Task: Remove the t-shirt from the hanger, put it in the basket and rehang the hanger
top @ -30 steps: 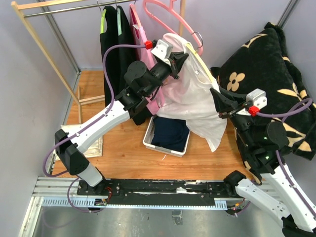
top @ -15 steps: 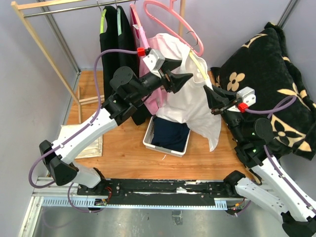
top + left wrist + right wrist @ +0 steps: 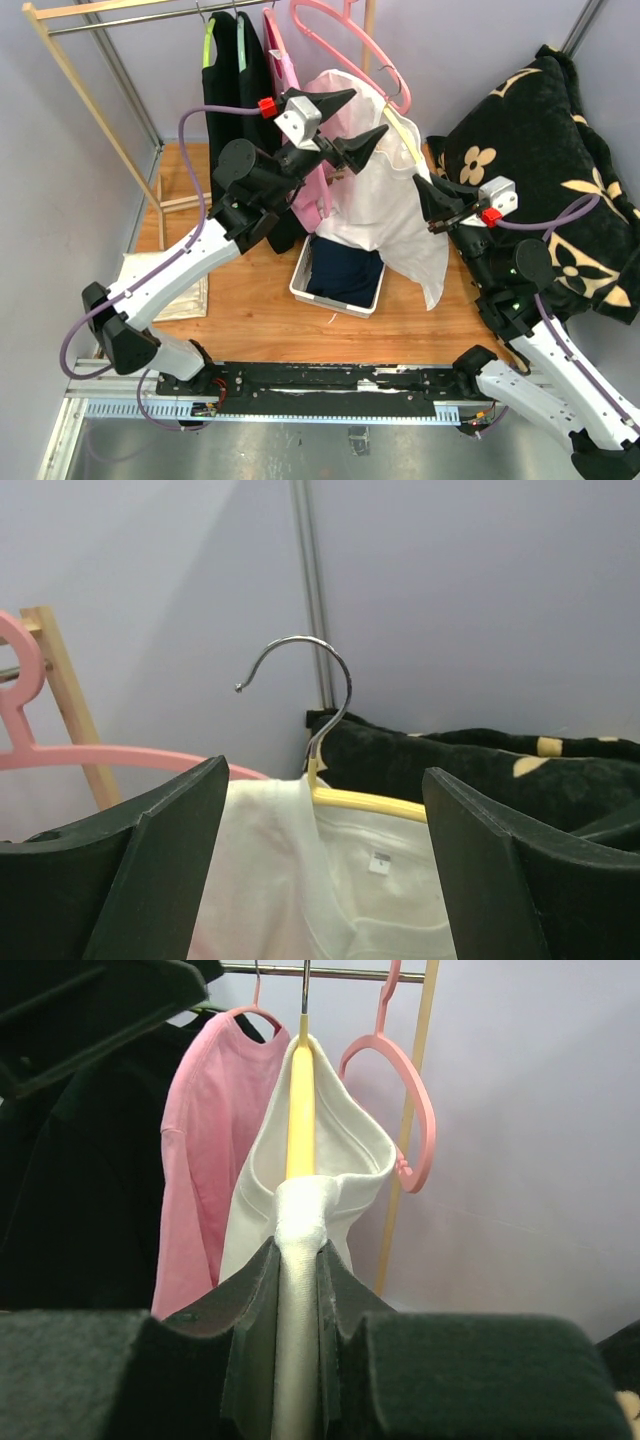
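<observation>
Seen from above, the left pincer (image 3: 368, 112) has let go and pulled back, its jaws now spread wide just beside the yellow hanger (image 3: 405, 128). The white t-shirt (image 3: 385, 205) drapes from that hanger. The left wrist view shows the spread fingers apart from the hanger, touching nothing. In the right wrist view, the right pincer (image 3: 297, 1252) pinches the hanger's end through the shirt.
</observation>
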{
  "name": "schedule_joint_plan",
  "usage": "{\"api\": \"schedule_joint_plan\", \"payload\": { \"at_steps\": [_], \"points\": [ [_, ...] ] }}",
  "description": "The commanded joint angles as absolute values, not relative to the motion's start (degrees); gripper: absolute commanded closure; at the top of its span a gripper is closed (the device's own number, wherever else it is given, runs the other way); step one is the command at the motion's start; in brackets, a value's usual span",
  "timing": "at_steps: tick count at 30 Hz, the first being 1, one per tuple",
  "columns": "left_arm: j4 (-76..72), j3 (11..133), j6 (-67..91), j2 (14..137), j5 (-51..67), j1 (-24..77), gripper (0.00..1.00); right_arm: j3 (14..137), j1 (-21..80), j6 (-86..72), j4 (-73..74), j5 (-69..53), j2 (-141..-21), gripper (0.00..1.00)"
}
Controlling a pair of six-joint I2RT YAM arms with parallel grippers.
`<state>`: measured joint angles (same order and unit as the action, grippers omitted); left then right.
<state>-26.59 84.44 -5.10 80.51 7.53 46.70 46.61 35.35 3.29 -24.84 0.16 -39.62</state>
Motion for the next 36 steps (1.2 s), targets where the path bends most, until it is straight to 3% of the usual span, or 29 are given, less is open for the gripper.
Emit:
{"api": "schedule_joint_plan", "payload": {
  "at_steps": [1, 7, 10, 12, 21, 25, 26, 29, 33, 36],
  "points": [
    [-31.5, 88.2, -10.2, 85.1, 6.3, 46.9, 0.18, 47.2, 35.8, 3.0, -29.2, -1.7, -38.0, 0.99],
    [-32.4, 91.5, -13.7, 89.5, 5.6, 46.9, 0.21, 47.3, 35.8, 2.9, -28.1, -2.5, -37.6, 0.99],
    [-31.9, 93.1, -14.1, 90.9, 5.1, 46.8, 0.27, 47.3, 35.8, 2.9, -27.8, -2.7, -37.4, 0.99],
    [-31.8, 93.5, -14.0, 91.4, 5.3, 46.8, 0.36, 47.3, 35.8, 2.9, -27.6, -2.8, -37.3, 0.99],
    [-28.1, 95.9, -12.8, 92.4, 6.3, 46.9, 0.96, 47.4, 35.8, 3.2, -27.4, -3.0, -37.1, 0.99],
    [-26.1, 96.7, -12.4, 92.2, 6.3, 46.9, 1.0, 47.5, 35.8, 3.3, -26.8, -2.7, -37.0, 0.99],
    [-25.9, 96.9, -12.2, 92.1, 5.9, 46.9, 0.99, 47.8, 35.8, 3.3, -26.1, -2.6, -37.0, 0.96],
    [-25.6, 97.6, -11.9, 91.9, 3.6, 46.9, 1.0, 49.7, 35.8, 3.5, -21.7, -2.2, -37.2, 0.63],
    [-25.4, 99.0, -12.5, 91.8, -0.6, 46.8, 0.99, 51.7, 35.8, 3.6, -15.5, -1.4, -36.9, 0.44],
    [-24.7, 100.7, -14.0, 92.0, -2.5, 46.8, 1.0, 51.6, 35.8, 3.7, -12.8, -0.3, -35.6, 0.39]
  ]
}}
